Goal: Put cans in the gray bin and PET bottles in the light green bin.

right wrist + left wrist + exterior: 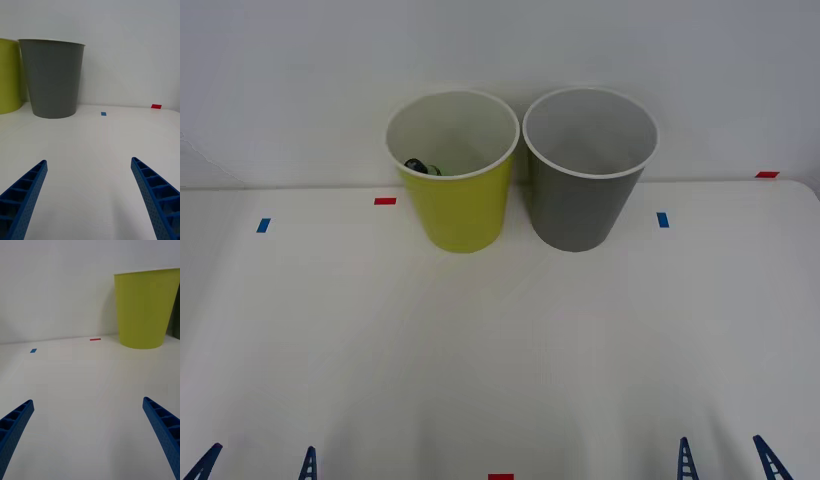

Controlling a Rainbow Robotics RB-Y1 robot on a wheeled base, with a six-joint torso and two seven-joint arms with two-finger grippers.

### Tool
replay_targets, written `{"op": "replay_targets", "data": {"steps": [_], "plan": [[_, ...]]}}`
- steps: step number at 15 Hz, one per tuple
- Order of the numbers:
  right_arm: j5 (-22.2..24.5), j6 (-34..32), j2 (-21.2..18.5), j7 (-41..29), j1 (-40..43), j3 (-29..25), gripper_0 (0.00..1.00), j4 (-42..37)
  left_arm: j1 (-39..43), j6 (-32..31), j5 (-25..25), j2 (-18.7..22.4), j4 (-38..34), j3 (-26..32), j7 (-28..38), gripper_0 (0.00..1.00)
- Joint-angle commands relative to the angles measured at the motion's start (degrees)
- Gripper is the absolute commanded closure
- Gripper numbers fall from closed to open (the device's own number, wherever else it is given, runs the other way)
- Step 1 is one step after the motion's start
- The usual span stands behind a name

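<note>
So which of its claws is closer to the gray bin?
The right gripper. It sits at the table's near edge, slightly right of the gray bin; the left gripper is at the near edge, far to the bin's left.

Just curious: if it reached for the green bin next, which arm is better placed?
Probably the left. The green bin stands left of the gray bin, on the side of the left pincer, which is open. The right pincer would have to cross over.
</note>
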Motion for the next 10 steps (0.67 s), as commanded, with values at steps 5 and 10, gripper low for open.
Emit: {"op": "replay_targets", "data": {"steps": [5,10], "plan": [[0.0,0.0,0.0,0.0,0.0,0.0,0.23,0.0,0.2,-0.3,-1.4,0.7,0.4,0.0,2.3,0.0],[0.0,0.0,0.0,0.0,0.0,0.0,0.23,0.0,0.2,-0.3,-1.4,0.7,0.4,0.0,2.2,0.0]]}}
